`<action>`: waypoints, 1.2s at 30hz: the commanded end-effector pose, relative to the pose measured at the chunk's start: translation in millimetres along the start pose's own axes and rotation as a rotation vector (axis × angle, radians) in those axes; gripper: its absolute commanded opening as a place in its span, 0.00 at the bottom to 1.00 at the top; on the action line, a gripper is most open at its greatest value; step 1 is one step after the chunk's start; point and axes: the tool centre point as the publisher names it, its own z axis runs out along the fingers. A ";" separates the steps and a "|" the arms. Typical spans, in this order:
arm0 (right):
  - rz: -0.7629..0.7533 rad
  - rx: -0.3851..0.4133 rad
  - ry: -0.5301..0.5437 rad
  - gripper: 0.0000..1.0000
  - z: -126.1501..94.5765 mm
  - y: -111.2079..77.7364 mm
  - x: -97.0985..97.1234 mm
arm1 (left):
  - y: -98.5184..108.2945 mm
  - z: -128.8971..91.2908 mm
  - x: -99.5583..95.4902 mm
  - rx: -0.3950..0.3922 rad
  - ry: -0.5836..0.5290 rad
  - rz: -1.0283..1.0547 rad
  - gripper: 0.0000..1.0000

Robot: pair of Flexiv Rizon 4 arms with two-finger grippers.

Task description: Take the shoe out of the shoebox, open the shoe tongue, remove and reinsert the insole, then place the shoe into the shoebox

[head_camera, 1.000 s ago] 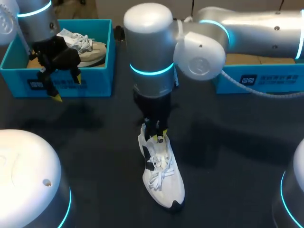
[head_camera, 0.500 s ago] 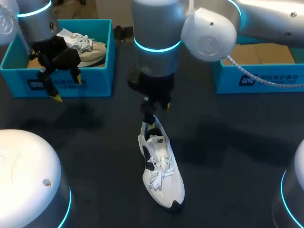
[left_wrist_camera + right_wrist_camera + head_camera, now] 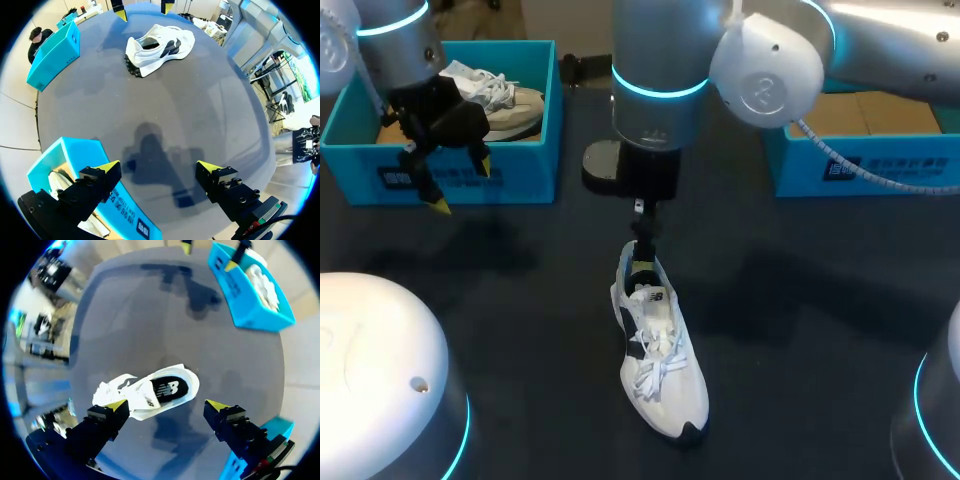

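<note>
A: Dark desk (image 3: 520, 300), quick pass. Where's the shoe?

B: White shoe (image 3: 658, 360) lies at the desk's middle, out of any box. Toe toward the near edge, heel toward the far edge. Laced up, insole (image 3: 170, 388) sitting inside the opening.

A: Pincers?

B: Right pincer (image 3: 166, 405) hangs right above the heel end, fingers spread, nothing in them. Left pincer (image 3: 159, 167) is spread too and empty, over the near wall of the left shoebox (image 3: 350, 130) by the far left corner. A second shoe (image 3: 505, 100) lies in that box. Right shoebox (image 3: 860, 170) sits toward the far right corner.

A: Risk?

B: My read: nothing pins the shoe, since the left pincer is well apart from it. If the right one drops off-centre, a finger lands on the heel collar and shoves or tips the shoe instead of going in. Pinching insole and tongue together would likely drag the whole shoe up.

A: View differences?

B: Right wrist view gives the finger spread and looks straight into the opening. Head view has the wrist over the fingers, so the gap can't be judged there. Only head view places both boxes; the second shoe is partly hidden there. Left wrist view shows the shoe side-on, sole edge included, far ahead of its own fingers.
</note>
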 end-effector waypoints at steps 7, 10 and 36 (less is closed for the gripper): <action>-0.426 0.046 -0.071 1.00 29.5 13.2 -19.0 | 0.3 -0.3 0.8 -0.001 -0.001 0.001 1.00; -0.447 0.046 -0.089 1.00 35.9 14.2 -23.7 | 0.3 -0.3 0.8 -0.001 -0.001 0.001 1.00; -0.331 0.066 -0.035 1.00 92.7 19.9 -56.8 | 0.3 -0.3 0.8 -0.001 -0.001 0.001 1.00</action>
